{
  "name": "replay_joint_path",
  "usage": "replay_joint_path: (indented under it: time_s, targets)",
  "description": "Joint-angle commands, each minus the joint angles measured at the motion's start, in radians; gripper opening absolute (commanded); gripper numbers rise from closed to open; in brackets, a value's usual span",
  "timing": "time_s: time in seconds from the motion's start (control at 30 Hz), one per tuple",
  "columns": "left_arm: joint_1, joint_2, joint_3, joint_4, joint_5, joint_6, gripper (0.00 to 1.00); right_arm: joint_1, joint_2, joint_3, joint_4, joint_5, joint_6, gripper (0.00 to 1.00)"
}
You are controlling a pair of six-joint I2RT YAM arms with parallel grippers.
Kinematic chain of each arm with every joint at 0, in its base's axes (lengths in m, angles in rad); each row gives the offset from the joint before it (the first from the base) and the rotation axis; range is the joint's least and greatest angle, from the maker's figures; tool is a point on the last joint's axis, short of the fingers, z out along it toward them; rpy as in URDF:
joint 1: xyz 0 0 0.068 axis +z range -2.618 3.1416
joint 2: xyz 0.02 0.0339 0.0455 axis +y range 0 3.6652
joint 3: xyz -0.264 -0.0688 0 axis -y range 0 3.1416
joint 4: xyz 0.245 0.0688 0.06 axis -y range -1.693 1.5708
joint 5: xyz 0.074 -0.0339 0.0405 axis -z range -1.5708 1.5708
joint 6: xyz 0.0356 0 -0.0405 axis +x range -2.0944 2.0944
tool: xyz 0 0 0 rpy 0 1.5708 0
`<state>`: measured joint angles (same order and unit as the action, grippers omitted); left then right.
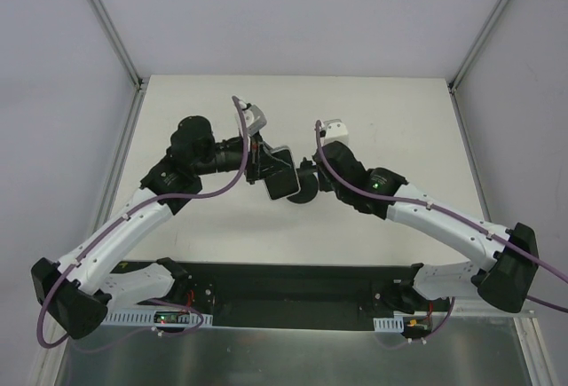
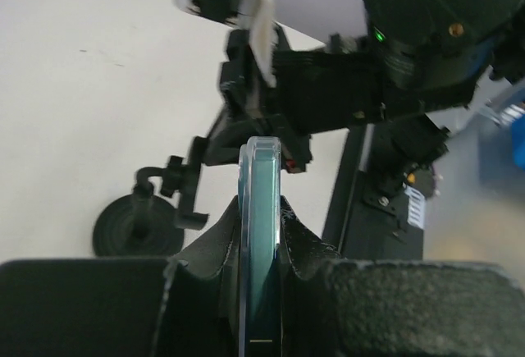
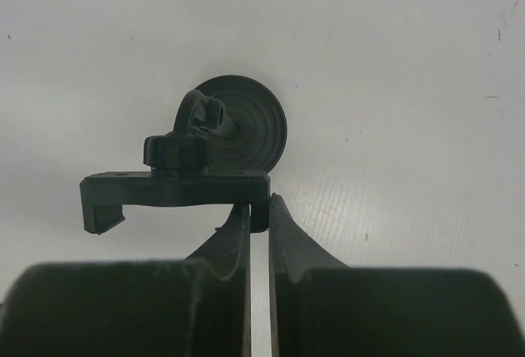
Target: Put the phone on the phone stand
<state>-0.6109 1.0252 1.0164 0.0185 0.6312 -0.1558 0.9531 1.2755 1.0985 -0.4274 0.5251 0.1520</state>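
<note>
White table (image 1: 373,102): phone (image 2: 262,176) poised on edge near the phone stand (image 3: 242,127).
Left tool (image 2: 261,226) clamps it upright, off the table; right tool (image 3: 259,213), pressed together, pinches the stand's holder end, probably steadying it for loading.

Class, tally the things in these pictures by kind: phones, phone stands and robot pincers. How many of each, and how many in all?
phone: 1
phone stand: 1
pincers: 2, the left pincer and the right pincer
Total: 4
</note>
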Motion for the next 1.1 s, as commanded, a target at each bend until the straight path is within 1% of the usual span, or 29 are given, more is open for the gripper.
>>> replay_joint_path:
  time_s: [0.0,0.07,0.1,0.13,0.17,0.2,0.23,0.27,0.3,0.37,0.4,0.47,0.53,0.63,0.7,0.77,0.87,0.9,0.97,1.07]
  targets:
    - [-0.047,0.036,0.050,0.101,0.301,0.082,0.00,-0.004,-0.064,-0.009,0.059,-0.080,-0.106,0.01]
    - [-0.085,0.029,0.002,0.141,0.300,0.133,0.00,-0.011,-0.070,-0.008,0.059,-0.150,-0.144,0.01]
    - [-0.098,0.023,-0.016,0.182,0.300,0.192,0.00,-0.017,-0.070,-0.005,0.064,-0.184,-0.146,0.01]
    - [-0.110,0.018,-0.047,0.217,0.303,0.217,0.00,-0.028,-0.071,-0.003,0.064,-0.226,-0.173,0.01]
    - [-0.127,0.019,-0.065,0.260,0.344,0.258,0.00,-0.058,-0.073,-0.002,0.067,-0.317,-0.183,0.01]
    - [-0.133,0.012,-0.085,0.373,0.360,0.272,0.00,-0.074,-0.077,-0.003,0.072,-0.356,-0.189,0.01]
    - [-0.138,0.012,-0.119,0.417,0.364,0.282,0.00,-0.089,-0.079,-0.005,0.078,-0.399,-0.196,0.01]
    - [-0.141,0.018,-0.122,0.440,0.360,0.297,0.00,-0.115,-0.079,-0.006,0.087,-0.487,-0.213,0.01]
    - [-0.141,0.053,-0.110,0.448,0.369,0.306,0.00,-0.128,-0.076,-0.006,0.090,-0.516,-0.245,0.01]
    - [-0.141,0.105,-0.047,0.413,0.410,0.344,0.00,-0.157,-0.067,0.001,0.087,-0.633,-0.276,0.01]
    - [-0.142,0.157,-0.029,0.408,0.442,0.355,0.00,-0.169,-0.055,0.015,0.079,-0.663,-0.294,0.01]
    - [-0.141,0.223,0.019,0.365,0.462,0.402,0.00,-0.198,-0.048,0.024,0.073,-0.744,-0.305,0.01]
    - [-0.142,0.263,0.066,0.353,0.521,0.400,0.00,-0.217,-0.047,0.029,0.072,-0.770,-0.318,0.01]
    - [-0.145,0.347,0.144,0.353,0.620,0.343,0.00,-0.227,-0.048,0.034,0.064,-0.798,-0.328,0.01]
    - [-0.145,0.386,0.165,0.350,0.628,0.338,0.00,-0.232,-0.051,0.031,0.064,-0.807,-0.328,0.01]
    - [-0.145,0.401,0.178,0.319,0.613,0.392,0.00,-0.235,-0.054,0.034,0.064,-0.820,-0.330,0.01]
    - [-0.144,0.455,0.234,0.215,0.611,0.453,0.00,-0.235,-0.054,0.038,0.058,-0.827,-0.333,0.01]
    - [-0.144,0.461,0.261,0.146,0.610,0.472,0.00,-0.235,-0.054,0.040,0.056,-0.824,-0.333,0.01]
    - [-0.139,0.460,0.269,0.094,0.590,0.527,0.00,-0.237,-0.057,0.044,0.042,-0.814,-0.338,0.01]
    - [-0.122,0.443,0.254,0.040,0.567,0.570,0.00,-0.238,-0.068,0.040,0.042,-0.818,-0.342,0.01]
